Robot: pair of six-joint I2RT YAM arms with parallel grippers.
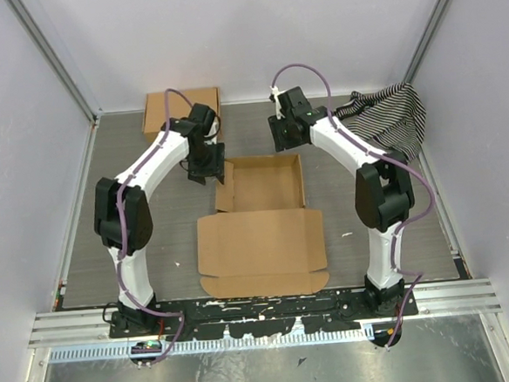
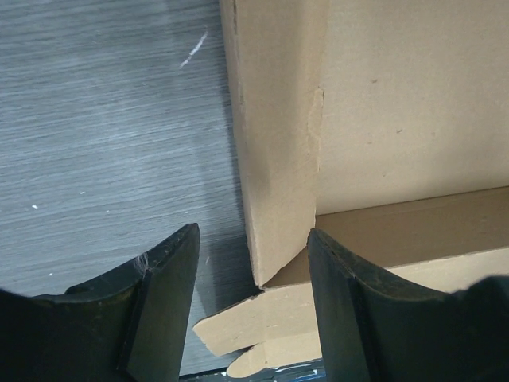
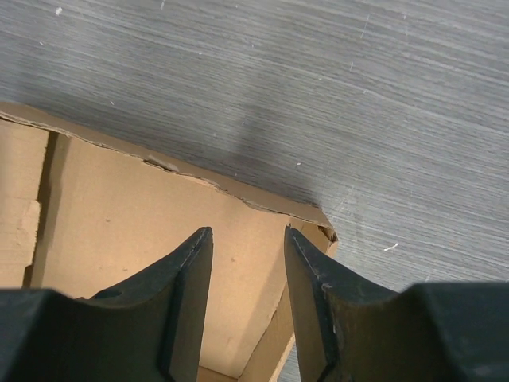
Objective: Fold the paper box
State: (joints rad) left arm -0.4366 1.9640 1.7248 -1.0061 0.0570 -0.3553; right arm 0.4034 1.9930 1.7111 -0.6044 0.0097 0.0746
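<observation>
- Grey brushed-metal bench [image 1: 356, 263] carries the sheet.
- Plain brown corrugated-cardboard paper box [image 1: 262, 234] lies mid-bench, its far half raised into a shallow tray and its near panel flat.
- Left tool [image 2: 253, 231] is spread wide, astride the tray's left wall.
- Right tool [image 3: 248, 229] is narrower and empty, over the tray's far-right corner.

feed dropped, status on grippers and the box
Left gripper open, astride left wall of brown corrugated-cardboard box. Right gripper open above its far right corner. Lid lying flat. Nothing in the way.

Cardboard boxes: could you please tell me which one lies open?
The paper box between the arms, its lid spread flat; the compact box far left is closed.
</observation>
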